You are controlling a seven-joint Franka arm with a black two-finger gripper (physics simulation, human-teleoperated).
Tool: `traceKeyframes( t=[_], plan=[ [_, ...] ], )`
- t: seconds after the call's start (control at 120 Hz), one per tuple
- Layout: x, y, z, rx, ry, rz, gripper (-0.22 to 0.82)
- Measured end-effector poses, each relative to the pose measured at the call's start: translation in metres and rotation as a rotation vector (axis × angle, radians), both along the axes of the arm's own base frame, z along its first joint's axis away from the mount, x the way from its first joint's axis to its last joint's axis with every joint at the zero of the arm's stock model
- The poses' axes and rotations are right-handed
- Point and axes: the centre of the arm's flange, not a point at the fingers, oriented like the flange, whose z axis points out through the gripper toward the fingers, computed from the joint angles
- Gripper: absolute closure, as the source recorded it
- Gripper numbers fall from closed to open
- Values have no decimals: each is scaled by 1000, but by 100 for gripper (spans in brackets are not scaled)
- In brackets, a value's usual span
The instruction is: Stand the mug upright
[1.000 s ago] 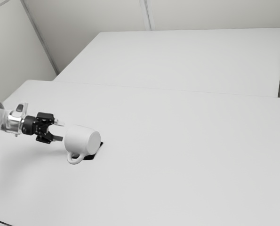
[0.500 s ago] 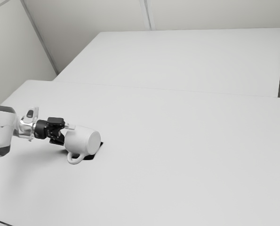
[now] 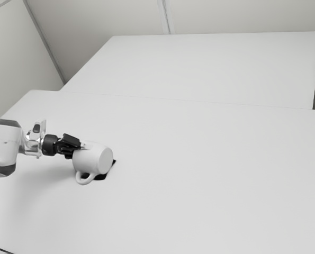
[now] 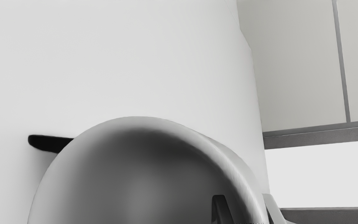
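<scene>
The white mug (image 3: 93, 159) lies on its side on the table, its base toward the exterior view's right and its handle low on the near side. At its mouth is my gripper (image 3: 82, 148), coming in from the exterior view's left. In the wrist view the rim of the mug (image 4: 135, 123) curves around its dark inside. There the gripper (image 4: 244, 202) straddles the mug's wall, one finger inside the mouth and the other outside, shut on the wall. The inner fingertip is partly in shade.
A flat black patch (image 3: 100, 177) shows beneath the mug on the white table (image 3: 199, 174). Behind stands another white surface (image 3: 210, 69), with pale walls beyond. A dark thin line crosses the exterior view's lower left corner.
My hand has moved toward the exterior view's right up to the mug's mouth, then turned, and its fingers have closed on the wall. The mug has not visibly moved.
</scene>
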Motion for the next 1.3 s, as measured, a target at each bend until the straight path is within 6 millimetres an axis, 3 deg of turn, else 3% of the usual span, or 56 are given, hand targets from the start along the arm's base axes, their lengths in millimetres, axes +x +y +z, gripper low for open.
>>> traceKeyframes(
  t=[0.175,0.275,0.383,0.517,0.617,0.717,0.817,0.992,1.3],
  plan=[
    [6,-4,20,-43,-68,2,71],
    [15,-16,27,-72,-101,-13,71],
    [53,-27,76,33,-185,-115,71],
    [97,-67,133,367,-198,-366,71],
    [119,-116,151,638,-179,-544,72],
    [132,-149,153,883,-153,-648,73],
    [141,-166,152,1078,-144,-669,75],
    [144,-198,127,1230,-123,-595,75],
    [126,-203,84,1226,28,-391,77]
  ],
)
